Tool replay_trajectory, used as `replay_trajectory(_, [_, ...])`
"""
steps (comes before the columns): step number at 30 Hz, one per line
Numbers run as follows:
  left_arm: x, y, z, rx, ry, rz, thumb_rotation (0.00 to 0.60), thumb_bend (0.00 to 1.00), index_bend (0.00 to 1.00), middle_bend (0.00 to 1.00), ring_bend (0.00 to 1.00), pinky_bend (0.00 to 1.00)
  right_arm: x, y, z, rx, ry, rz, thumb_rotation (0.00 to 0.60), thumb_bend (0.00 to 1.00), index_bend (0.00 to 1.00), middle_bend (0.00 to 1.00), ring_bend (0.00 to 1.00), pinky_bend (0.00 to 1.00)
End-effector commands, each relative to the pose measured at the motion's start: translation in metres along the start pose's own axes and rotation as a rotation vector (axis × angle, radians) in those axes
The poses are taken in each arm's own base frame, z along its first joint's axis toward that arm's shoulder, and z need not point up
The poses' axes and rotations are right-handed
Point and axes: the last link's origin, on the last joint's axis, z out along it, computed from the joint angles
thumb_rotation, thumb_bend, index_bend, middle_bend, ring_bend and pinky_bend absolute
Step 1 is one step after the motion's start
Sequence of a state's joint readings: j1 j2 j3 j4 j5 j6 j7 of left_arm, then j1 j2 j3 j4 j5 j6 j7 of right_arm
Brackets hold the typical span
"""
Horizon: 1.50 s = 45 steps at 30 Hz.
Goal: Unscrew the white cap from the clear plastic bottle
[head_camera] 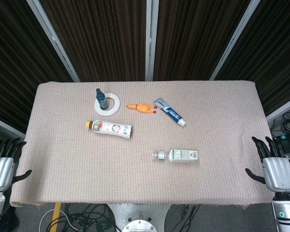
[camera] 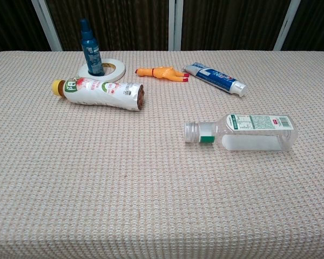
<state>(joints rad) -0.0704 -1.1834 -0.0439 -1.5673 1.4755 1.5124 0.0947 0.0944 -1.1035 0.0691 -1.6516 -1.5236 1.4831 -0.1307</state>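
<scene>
Robot hands [head_camera: 1, 164] [head_camera: 275, 166] flank table [head_camera: 222, 183] edges

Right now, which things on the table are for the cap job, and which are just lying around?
For the job:
clear plastic bottle, lying on its side

Just lying about:
yellow-capped drink bottle
blue spray bottle, standing inside the tape roll
rubber chicken toy
toothpaste tube

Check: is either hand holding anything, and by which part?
Nothing is held. Left hand and right hand sit open at the table edges, apart from the bottle, which lies on its side with no cap on.
</scene>
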Motion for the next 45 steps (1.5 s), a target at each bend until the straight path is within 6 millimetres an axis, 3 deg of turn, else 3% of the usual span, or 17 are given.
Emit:
replay_trajectory(1, [-0.002,0.000,0.000,0.000,-0.006,-0.007,0.600,0.00,0.18,0.10,0.04,0.02,0.000,0.000,0.000,0.001,-0.005,-0.001,0.600,0.06,0.01,0.16,0.00,0.01])
replay_trajectory(11, [-0.001,-0.001,-0.003,0.001,-0.001,-0.011,0.600,0.00,0.18,0.10,0.05,0.02,-0.003,-0.010,0.004,0.057,-0.040,0.020,0.600,0.06,0.01,0.16,0.00,0.00])
replay_trajectory(15, [0.000,0.001,-0.003,-0.006,0.000,-0.011,0.600,0.00,0.18,0.10,0.05,0.02,-0.012,-0.021,0.017,0.108,-0.112,0.043,0.600,0.06,0.02,0.16,0.00,0.00])
replay_trajectory(24, [-0.002,0.001,-0.002,-0.008,0.000,-0.015,0.600,0.00,0.18,0.10,0.04,0.02,-0.056,-0.086,0.079,0.300,-0.286,0.046,0.600,0.05,0.03,0.17,0.00,0.01])
replay_trajectory(30, [-0.001,-0.002,-0.001,-0.009,-0.001,-0.011,0.600,0.00,0.18,0.10,0.05,0.02,-0.090,-0.122,0.104,0.352,-0.312,0.104,0.600,0.04,0.14,0.22,0.02,0.05])
replay_trajectory(36, [-0.001,-0.003,0.001,-0.010,0.001,-0.015,0.600,0.00,0.18,0.10,0.04,0.02,-0.107,-0.138,0.109,0.371,-0.321,0.117,0.600,0.05,0.20,0.25,0.05,0.09])
replay_trajectory(45, [-0.001,-0.005,0.000,-0.017,0.005,-0.026,0.600,0.00,0.18,0.10,0.04,0.02,-0.115,-0.145,0.107,0.377,-0.312,0.146,0.600,0.10,0.31,0.31,0.12,0.18])
